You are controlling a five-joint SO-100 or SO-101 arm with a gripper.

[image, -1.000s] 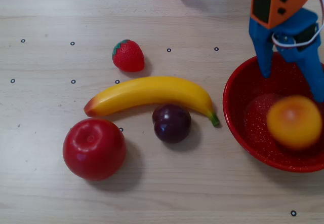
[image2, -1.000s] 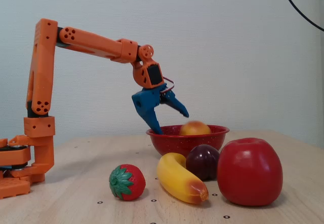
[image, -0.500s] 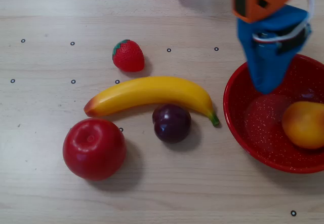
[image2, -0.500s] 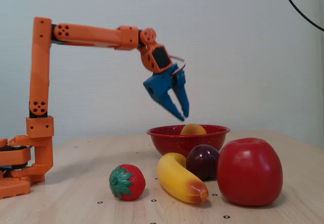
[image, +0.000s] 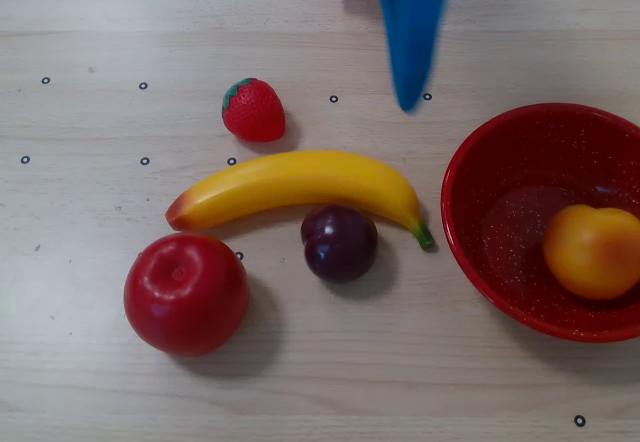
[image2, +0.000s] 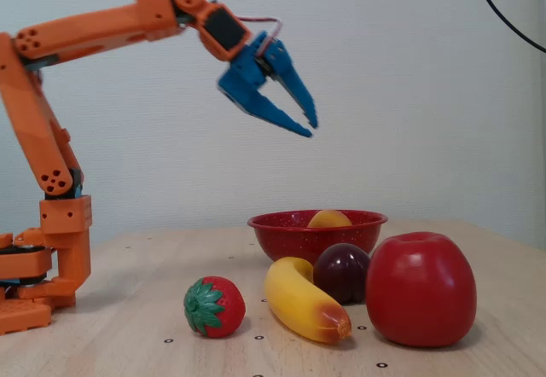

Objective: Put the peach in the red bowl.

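Observation:
The peach (image: 592, 251) is yellow-orange and lies inside the red bowl (image: 495, 177) at the right of the overhead view. In the fixed view its top (image2: 329, 219) shows above the bowl's rim (image2: 281, 222). My blue gripper (image2: 309, 127) hangs high in the air, up and left of the bowl, with its jaws a little apart and nothing between them. In the overhead view it shows as a blurred blue wedge (image: 408, 102) at the top, left of the bowl.
A banana (image: 300, 184), a dark plum (image: 340, 243), a large red apple (image: 186, 293) and a strawberry (image: 254, 110) lie on the wooden table left of the bowl. The orange arm base (image2: 38, 266) stands at the left of the fixed view.

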